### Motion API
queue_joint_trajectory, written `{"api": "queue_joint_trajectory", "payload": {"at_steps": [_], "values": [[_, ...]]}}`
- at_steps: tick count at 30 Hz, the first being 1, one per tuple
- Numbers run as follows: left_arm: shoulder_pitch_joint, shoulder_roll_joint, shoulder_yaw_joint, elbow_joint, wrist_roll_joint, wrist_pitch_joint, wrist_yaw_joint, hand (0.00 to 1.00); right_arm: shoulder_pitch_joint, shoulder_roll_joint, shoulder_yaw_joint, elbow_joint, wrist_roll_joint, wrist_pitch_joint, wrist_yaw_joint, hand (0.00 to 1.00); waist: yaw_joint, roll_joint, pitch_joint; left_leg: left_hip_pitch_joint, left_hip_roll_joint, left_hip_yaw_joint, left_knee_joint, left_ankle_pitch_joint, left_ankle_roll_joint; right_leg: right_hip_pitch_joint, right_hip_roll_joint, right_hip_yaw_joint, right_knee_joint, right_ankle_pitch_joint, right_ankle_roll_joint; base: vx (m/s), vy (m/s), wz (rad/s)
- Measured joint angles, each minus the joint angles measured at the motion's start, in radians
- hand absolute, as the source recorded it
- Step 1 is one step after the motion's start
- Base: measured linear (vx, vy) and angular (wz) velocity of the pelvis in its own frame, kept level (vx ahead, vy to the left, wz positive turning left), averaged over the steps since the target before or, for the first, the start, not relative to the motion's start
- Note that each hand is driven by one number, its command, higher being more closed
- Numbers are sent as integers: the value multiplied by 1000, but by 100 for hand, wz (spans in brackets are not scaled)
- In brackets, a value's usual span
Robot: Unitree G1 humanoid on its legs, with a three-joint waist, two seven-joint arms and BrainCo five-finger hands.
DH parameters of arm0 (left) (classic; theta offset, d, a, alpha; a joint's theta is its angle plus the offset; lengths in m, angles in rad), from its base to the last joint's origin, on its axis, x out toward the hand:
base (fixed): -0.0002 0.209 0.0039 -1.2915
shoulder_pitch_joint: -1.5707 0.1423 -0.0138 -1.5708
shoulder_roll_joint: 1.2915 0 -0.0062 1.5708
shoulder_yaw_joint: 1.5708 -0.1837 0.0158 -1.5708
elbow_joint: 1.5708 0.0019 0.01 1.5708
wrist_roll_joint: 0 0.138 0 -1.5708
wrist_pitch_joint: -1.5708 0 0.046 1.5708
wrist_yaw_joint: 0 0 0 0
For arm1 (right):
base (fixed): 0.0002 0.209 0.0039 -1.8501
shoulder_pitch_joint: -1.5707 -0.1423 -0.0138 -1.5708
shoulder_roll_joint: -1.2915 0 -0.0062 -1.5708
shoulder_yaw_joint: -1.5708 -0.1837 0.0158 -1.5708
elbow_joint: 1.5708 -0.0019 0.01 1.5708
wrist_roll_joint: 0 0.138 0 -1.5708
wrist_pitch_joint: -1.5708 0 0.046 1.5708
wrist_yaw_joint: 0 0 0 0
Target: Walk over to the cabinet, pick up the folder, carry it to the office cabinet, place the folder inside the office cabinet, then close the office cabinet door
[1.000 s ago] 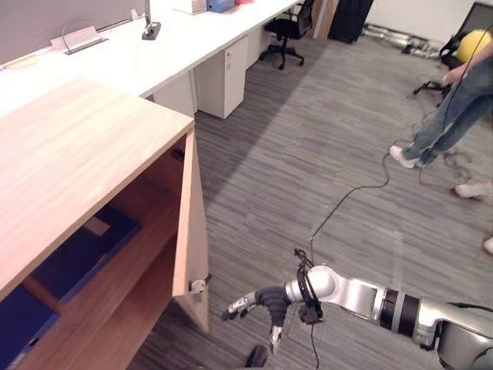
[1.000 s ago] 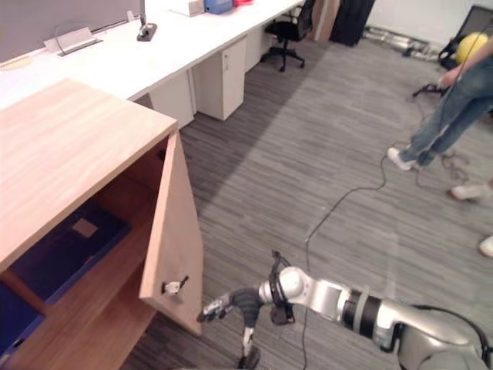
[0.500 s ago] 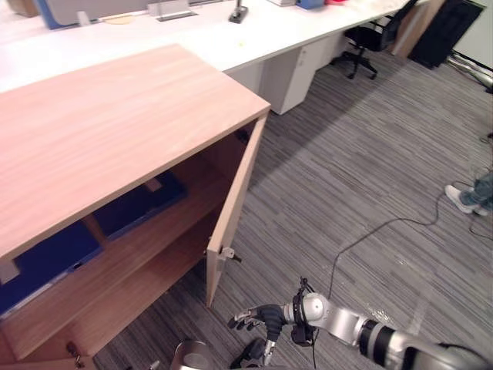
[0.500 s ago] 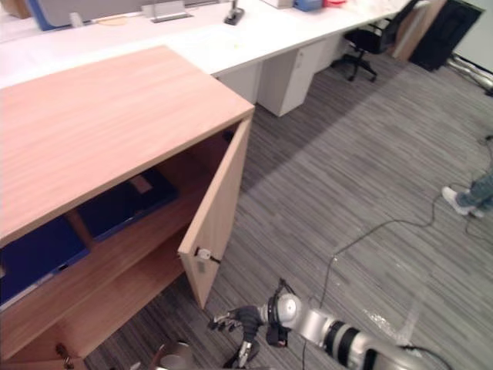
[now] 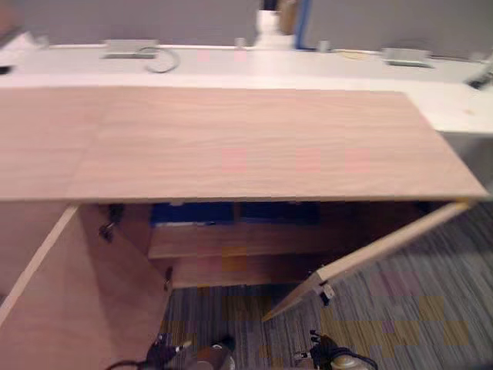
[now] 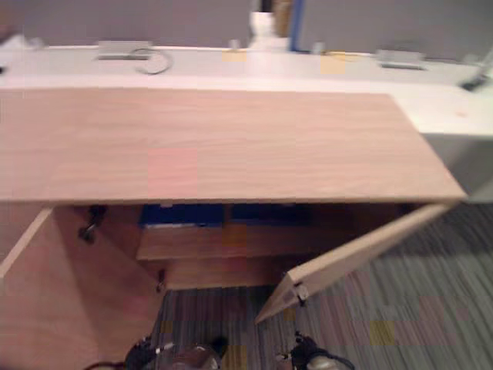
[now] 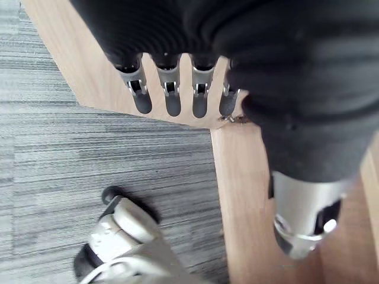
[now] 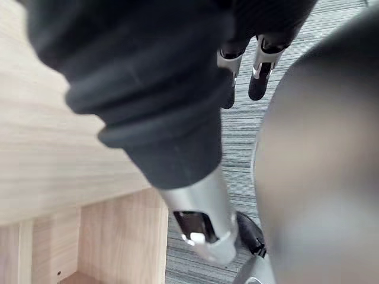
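Since a second ago the head camera has swung round to face the office cabinet (image 5: 231, 139) squarely; that is the view turning, not the furniture, and the right door (image 5: 377, 250) stands ajar much as before.

Nearest, both hands hang low before the open front. The left hand (image 7: 173, 97) has its fingers straight and relaxed with nothing in them, a wooden panel of the cabinet just past their tips. The right hand (image 8: 260, 74) likewise shows loose, empty fingers above the grey carpet (image 8: 296, 118).

Next come the doors: the left door (image 5: 69, 301) is swung wide towards the robot, while the right one angles outward, its small metal fitting (image 5: 325, 291) at the free corner. Behind them, dark blue folders (image 5: 192, 213) lie flat on the upper shelf (image 5: 231, 240), under the top; which is the task's own I cannot tell, but neither hand carries one. Farthest is the white desk (image 5: 231, 62).

I judge the placing done and the closing step in hand. The next move calls for a flat hand brought to a door's outer face, pushing along its arc until it meets the frame.
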State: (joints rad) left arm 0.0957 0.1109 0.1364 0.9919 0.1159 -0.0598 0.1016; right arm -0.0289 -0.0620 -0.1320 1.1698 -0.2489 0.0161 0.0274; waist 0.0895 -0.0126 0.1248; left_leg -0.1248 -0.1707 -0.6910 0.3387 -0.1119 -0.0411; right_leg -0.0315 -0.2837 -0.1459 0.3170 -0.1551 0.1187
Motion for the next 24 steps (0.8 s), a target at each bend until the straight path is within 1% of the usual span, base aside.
{"api": "queue_joint_trajectory", "payload": {"at_steps": [1,2,3,4,5,6,7,8,9,10,11,12,13,14,15,16,17,19,20,22,23,24], "values": [[6,-2,10,-11,0,0,2,0,4,15,-3,-1,6,1,-1,0,7,-14,-10,5,-5,-19,6,-11,-19,14,1,-18,-50,10,9,87,-368,78],[9,0,17,-14,-1,-1,4,0,5,22,-5,-1,13,1,-2,0,5,-25,-16,3,-11,-26,9,-20,-33,18,1,-22,-67,41,12,71,-392,68],[8,-12,44,-8,-8,-1,9,0,4,29,-10,0,27,1,-2,0,9,-25,-18,-2,11,-32,16,-52,-44,26,6,-51,-65,6,63,46,-378,59],[23,-30,73,-8,-13,-4,15,0,4,27,-48,-3,37,-1,-3,0,2,5,-32,-13,74,-3,11,-57,-51,34,48,-90,-65,-4,42,41,-376,55],[32,-35,78,-6,-21,-5,19,0,4,25,-63,-2,43,-2,-7,0,-5,12,-34,-11,102,3,-2,-50,-64,41,66,-107,-61,-13,29,34,-365,54],[40,-35,86,-5,-34,-6,23,0,5,26,-76,0,58,-2,-14,0,-13,12,-34,-1,131,7,-30,-36,-93,55,85,-133,-54,-26,17,38,-401,68],[42,-29,86,-4,-51,-7,25,0,11,25,-85,1,75,-1,-22,0,-20,6,-29,3,162,33,-57,-15,-112,64,101,-171,-33,-46,1,31,-325,67],[42,-27,85,-2,-52,-7,26,0,12,22,-86,2,78,-2,-23,0,-24,5,-24,-1,166,53,-55,-7,-110,69,103,-184,-29,-49,-3,-1,-262,78],[43,-26,77,0,-53,-7,28,0,15,20,-101,4,87,-2,-26,0,-29,2,-21,-21,173,156,-58,29,-98,83,99,-217,-34,-50,-5,-41,-103,72],[43,-18,65,0,-54,-8,29,0,18,20,-121,6,101,-2,-31,0,-39,0,-19,-31,194,321,-72,52,-77,86,88,-248,-47,-49,-7,-57,-104,74],[39,-16,64,0,-53,-8,30,0,17,18,-121,11,111,-2,-31,0,-45,1,-16,-47,206,422,-33,35,-63,88,84,-265,-49,-48,-10,-41,-6,64],[46,-16,55,0,-52,-8,32,0,18,14,-121,15,113,-3,-32,0,-50,1,-16,-66,236,611,64,-13,-44,98,79,-287,-51,-48,-10,-5,51,59],[49,-7,27,0,-51,-8,35,0,18,12,-121,17,113,-5,-32,0,-53,0,-16,-63,255,731,88,-56,-22,104,76,-304,-54,-47,-8,14,82,49],[51,-1,19,1,-51,-8,35,0,14,14,-121,22,113,-5,-33,0,-49,-6,-11,-67,255,742,89,-58,-15,102,71,-305,-54,-47,-6,10,128,21],[52,6,7,4,-51,-8,35,0,6,18,-122,28,114,-3,-32,0,-40,-16,-1,-66,252,764,88,-52,-3,104,62,-300,-63,-44,-4,-4,109,-3],[58,12,0,9,-51,-8,35,0,5,20,-124,31,115,-4,-33,0,-42,-20,1,-64,242,766,82,-49,2,106,60,-298,-70,-41,-2,-1,123,0],[67,22,-7,19,-51,-8,34,0,8,30,-140,31,121,-5,-33,0,-48,-31,-5,-63,218,766,52,-34,18,108,48,-296,-96,-26,11,20,149,17],[67,40,-31,19,-49,-8,32,0,11,41,-161,34,149,-5,-32,0,-50,-53,-6,-36,167,753,-61,26,40,118,31,-294,-162,5,8,37,130,35],[67,47,-46,19,-47,-8,27,0,12,43,-162,33,150,-5,-32,0,-51,-57,-8,-20,136,733,-124,65,49,123,21,-296,-189,26,9,38,49,42],[67,51,-60,18,-45,-8,26,0,11,44,-163,31,150,-5,-32,0,-55,-60,-8,-7,103,710,-181,98,60,126,-1,-319,-191,38,27,40,65,49],[68,52,-62,18,-41,-8,24,0,11,45,-165,31,150,-6,-32,0,-57,-62,-7,1,86,688,-204,111,66,133,-12,-339,-184,40,30,68,80,72],[70,51,-63,18,-36,-8,22,0,11,48,-186,31,150,-7,-30,0,-64,-59,-9,10,71,647,-230,114,73,133,-33,-363,-126,44,37,72,92,95]]}}
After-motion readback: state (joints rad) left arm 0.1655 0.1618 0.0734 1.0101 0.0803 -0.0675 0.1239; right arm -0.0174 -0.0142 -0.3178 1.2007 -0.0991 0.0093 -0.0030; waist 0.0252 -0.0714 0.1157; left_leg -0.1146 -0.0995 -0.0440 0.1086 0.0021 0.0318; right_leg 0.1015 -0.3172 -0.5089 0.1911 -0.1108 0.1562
